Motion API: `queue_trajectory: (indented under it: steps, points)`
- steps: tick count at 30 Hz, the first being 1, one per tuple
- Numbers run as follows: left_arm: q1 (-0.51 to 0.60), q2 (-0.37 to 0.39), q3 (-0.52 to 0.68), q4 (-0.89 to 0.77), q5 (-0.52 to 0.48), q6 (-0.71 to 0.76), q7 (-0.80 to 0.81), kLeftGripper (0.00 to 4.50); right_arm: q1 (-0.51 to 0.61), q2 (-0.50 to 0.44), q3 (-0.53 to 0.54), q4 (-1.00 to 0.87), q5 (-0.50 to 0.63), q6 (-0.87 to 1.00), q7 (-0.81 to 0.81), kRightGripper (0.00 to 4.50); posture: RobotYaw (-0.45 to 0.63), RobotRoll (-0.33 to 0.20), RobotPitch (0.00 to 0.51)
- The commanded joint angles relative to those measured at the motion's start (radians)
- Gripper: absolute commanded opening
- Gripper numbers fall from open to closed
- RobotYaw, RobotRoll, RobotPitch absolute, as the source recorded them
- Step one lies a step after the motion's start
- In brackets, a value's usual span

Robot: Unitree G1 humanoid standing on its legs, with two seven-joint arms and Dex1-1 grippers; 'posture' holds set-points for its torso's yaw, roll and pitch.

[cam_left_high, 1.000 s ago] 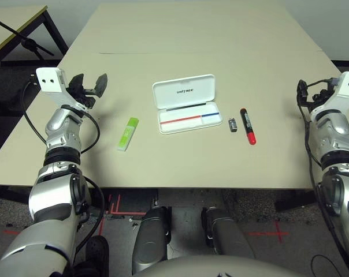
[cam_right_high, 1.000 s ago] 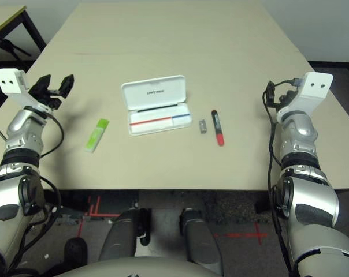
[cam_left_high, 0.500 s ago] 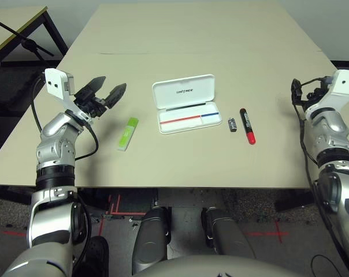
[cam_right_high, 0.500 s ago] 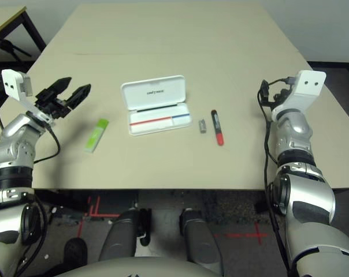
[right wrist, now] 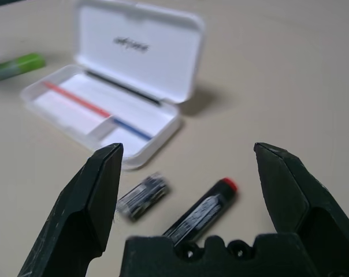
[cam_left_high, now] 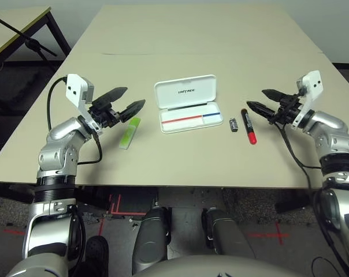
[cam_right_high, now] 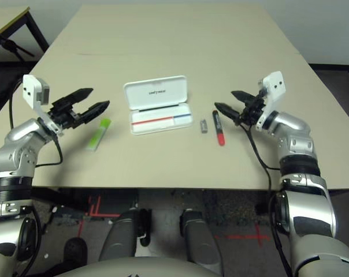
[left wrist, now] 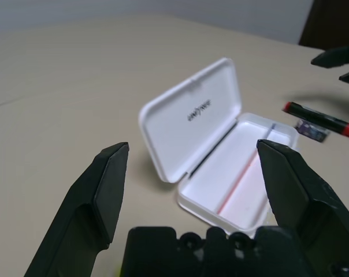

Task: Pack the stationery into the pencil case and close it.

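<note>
The white pencil case (cam_left_high: 189, 108) lies open at mid-table, lid raised at the back, a red-and-blue line inside its tray. A lime-green highlighter (cam_left_high: 129, 133) lies to its left. To its right lie a tiny dark stubby piece (cam_left_high: 233, 124) and a black marker with a red cap (cam_left_high: 248, 126). My left gripper (cam_left_high: 123, 101) hovers open just above and left of the highlighter, pointing at the case. On the other side my right gripper (cam_left_high: 259, 99) is open too, its tips just right of the marker. The right wrist view looks over the marker (right wrist: 200, 213) and stubby piece (right wrist: 141, 197) toward the case (right wrist: 114, 81).
The beige table (cam_left_high: 197, 34) stretches far behind the case with bare surface. A second table (cam_left_high: 13, 20) and a dark stand sit off the left edge. Cables hang from both wrists.
Both arms have swung inward. The left gripper came to the highlighter, the right gripper turned to point at the marker. The stationery and case have not moved.
</note>
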Motion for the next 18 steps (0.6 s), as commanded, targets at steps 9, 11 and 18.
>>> queue_trajectory:
  steps: [9, 11, 18]
  points:
    - [-0.011, 0.069, -0.173, -0.071, 0.099, 0.081, -0.061, 4.47, 0.071, -0.098, 0.050, -0.149, 0.006, 0.084, 0.119, 4.50, -0.06, 0.000, 0.098]
    - [-0.014, 0.078, -0.204, -0.078, 0.119, 0.085, -0.073, 4.47, 0.076, -0.101, 0.049, -0.155, 0.007, 0.085, 0.115, 4.50, -0.06, 0.000, 0.098]
    - [-0.045, 0.064, -0.351, -0.096, 0.228, 0.104, -0.077, 4.47, 0.104, -0.111, 0.054, -0.172, -0.004, 0.069, 0.111, 4.50, -0.08, 0.000, 0.097]
